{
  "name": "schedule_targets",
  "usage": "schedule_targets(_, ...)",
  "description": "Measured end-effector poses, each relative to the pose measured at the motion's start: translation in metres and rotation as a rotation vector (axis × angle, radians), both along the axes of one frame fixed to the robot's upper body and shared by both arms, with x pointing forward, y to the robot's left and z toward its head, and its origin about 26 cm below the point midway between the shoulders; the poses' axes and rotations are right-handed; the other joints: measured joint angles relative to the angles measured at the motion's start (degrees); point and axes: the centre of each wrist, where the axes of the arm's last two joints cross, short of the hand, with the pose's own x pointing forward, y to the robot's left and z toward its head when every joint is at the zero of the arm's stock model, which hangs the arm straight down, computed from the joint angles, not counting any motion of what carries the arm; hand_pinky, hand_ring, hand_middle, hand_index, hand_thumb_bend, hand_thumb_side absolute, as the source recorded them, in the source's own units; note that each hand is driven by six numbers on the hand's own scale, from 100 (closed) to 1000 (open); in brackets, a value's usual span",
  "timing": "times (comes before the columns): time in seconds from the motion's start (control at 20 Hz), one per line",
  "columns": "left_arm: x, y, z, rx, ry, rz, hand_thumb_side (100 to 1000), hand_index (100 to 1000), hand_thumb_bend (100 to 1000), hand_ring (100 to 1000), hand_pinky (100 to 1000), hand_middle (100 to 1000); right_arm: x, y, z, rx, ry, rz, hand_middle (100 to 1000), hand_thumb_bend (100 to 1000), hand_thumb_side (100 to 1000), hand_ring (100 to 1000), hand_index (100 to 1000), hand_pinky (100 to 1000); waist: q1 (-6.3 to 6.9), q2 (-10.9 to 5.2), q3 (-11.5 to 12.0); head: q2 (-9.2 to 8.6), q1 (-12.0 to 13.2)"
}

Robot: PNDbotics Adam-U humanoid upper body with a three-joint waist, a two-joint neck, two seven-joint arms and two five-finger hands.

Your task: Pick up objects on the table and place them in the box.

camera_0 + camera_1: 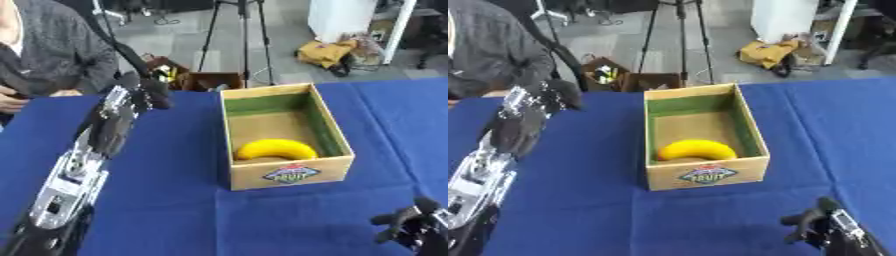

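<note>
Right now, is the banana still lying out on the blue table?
No, the banana lies inside the wooden box, against its near wall, not on the tablecloth.

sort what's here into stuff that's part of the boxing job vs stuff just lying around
Part of the job:
- wooden box
- banana, already in the box
- left hand, raised over the blue table
- right hand, idle at the lower right

Lying about:
- tripod
- yellow bag on the floor

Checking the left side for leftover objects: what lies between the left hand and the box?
Only bare blue tablecloth separates the left hand from the box, as the left eye view shows.
</note>
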Motion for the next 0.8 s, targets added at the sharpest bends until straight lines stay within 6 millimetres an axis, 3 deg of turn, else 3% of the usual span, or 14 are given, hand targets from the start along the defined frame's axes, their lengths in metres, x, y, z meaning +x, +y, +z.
schedule_targets(0.4,-0.015,0.008,-0.036,-0.062,0.118,0.073,1000,728,284,591,715,583,0.000,-0.002,0.002,0.005,-0.006,-0.008,422,100,833,692,538,539,-0.15,-0.02,0.4,0.02,-0.1)
schedule_targets(0.8,-0.018,0.006,-0.046,-0.079,0.147,0.093,1000,725,283,577,711,568,0.000,-0.002,0.002,0.009,-0.007,-0.010,424,100,851,693,538,539,-0.30,0.02,0.7,0.10,0.1)
